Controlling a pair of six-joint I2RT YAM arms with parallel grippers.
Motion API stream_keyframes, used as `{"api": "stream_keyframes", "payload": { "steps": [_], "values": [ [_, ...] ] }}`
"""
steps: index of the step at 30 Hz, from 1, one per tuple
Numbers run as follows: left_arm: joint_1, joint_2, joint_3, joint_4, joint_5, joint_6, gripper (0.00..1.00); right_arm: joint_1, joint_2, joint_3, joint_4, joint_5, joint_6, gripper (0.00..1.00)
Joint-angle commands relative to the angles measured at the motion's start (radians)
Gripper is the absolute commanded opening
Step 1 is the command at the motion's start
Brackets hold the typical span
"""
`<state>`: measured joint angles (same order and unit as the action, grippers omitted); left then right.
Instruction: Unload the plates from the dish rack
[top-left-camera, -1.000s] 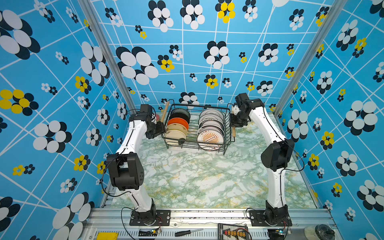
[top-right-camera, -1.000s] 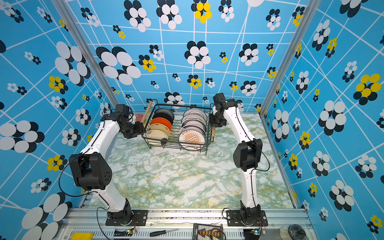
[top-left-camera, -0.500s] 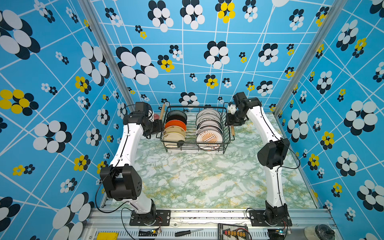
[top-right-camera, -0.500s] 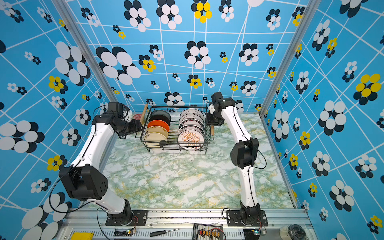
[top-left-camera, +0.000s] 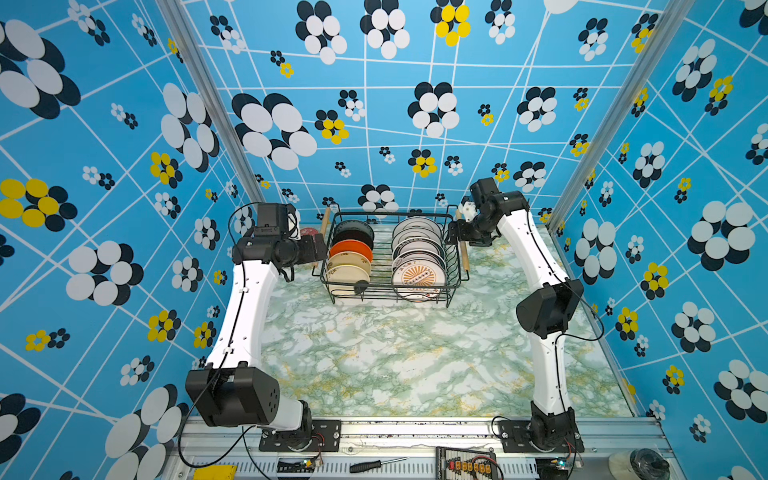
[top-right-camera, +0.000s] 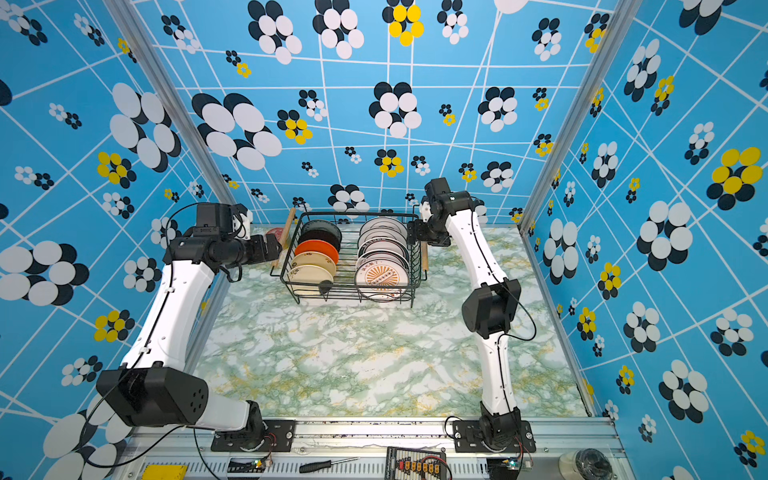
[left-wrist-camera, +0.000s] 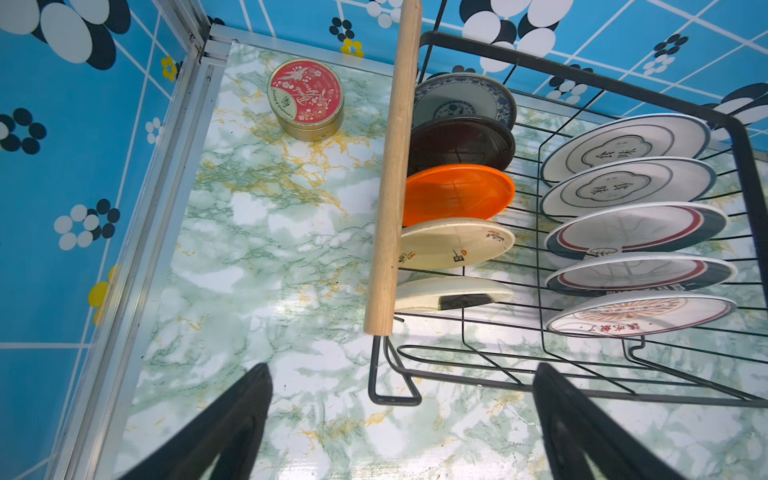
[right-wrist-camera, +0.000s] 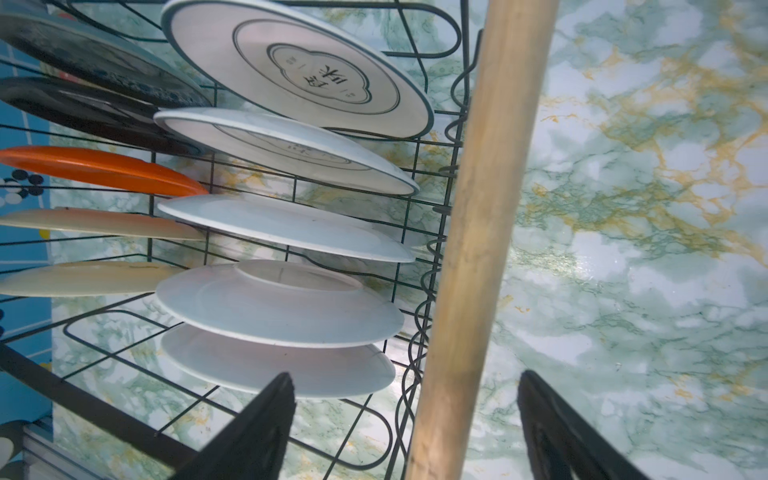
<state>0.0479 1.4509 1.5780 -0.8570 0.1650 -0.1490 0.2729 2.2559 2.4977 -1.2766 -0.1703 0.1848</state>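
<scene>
Both open: left hand (left-wrist-camera: 401, 374) spread wide and empty, near the left wooden handle (left-wrist-camera: 392, 166). The right hand (right-wrist-camera: 405, 376) straddles the right wooden handle (right-wrist-camera: 478, 232) without gripping it. All ten plates (top-left-camera: 417, 276) stand in the dish rack (left-wrist-camera: 582, 77) at the back of the tabletop (top-left-camera: 395, 357). None unloaded yet.

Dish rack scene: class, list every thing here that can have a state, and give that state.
dish rack, loaded, standing on the table.
plates, all standing on edge in the rack.
tin, lid on.
left gripper, open, empty.
right gripper, open astride the right wooden handle, not gripping.
</scene>
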Motion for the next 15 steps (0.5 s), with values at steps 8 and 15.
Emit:
{"api": "stream_keyframes", "payload": {
  "steps": [8, 15],
  "values": [
    [-0.151, -0.103, -0.054, 0.084, -0.016, 0.107, 0.99, -0.01, -0.165, -0.022, -0.069, 0.113, -0.004, 0.99],
    [-0.383, -0.092, -0.085, 0.103, -0.135, 0.278, 0.99, -0.011, -0.527, -0.557, 0.282, 0.259, 0.01, 0.99]
  ]
}}
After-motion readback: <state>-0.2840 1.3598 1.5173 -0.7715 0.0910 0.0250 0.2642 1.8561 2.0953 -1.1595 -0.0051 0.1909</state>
